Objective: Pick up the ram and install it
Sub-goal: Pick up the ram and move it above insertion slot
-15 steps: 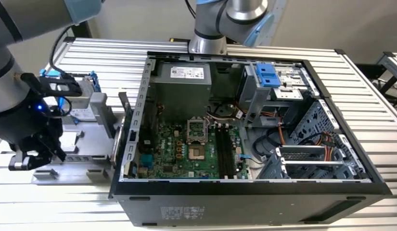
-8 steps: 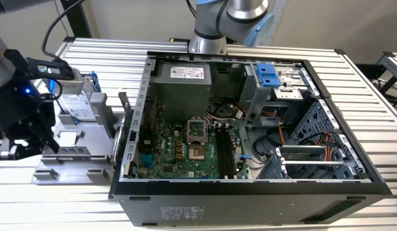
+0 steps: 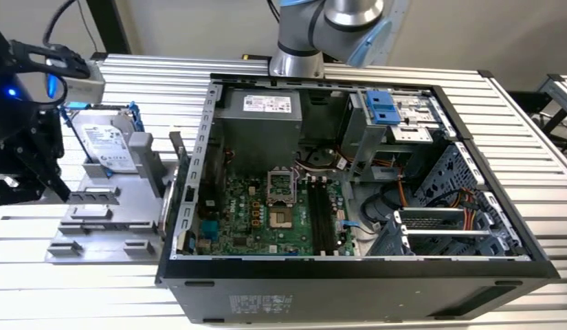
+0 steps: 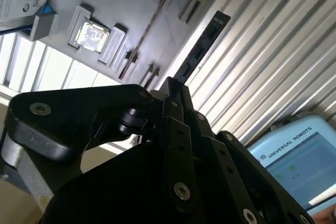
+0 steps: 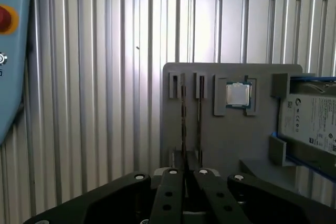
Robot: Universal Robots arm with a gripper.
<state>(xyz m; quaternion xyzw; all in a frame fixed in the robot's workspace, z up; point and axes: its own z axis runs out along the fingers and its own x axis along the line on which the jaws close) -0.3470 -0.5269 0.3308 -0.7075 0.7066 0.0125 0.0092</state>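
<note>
In the second wrist view the ram [image 4: 202,45] is a long, narrow, dark stick with a row of chips. It juts out from between the fingertips of my gripper [image 4: 173,85], which is shut on its near end. In the first wrist view the ram [image 5: 184,124] shows edge-on as a thin line running up from the gripper [image 5: 185,174], over the grey holder tray [image 5: 231,140]. The exterior view puts the gripper [image 3: 27,172] at the far left, raised beside the tray [image 3: 99,234] and well away from the black motherboard slots [image 3: 321,216].
The open computer case [image 3: 357,275] fills the exterior view's middle and right. On the tray stand a silver hard drive [image 3: 109,144], a processor chip [image 5: 238,94] and another thin board edge [image 5: 199,124]. A light blue pendant [image 4: 294,156] lies on the ribbed table.
</note>
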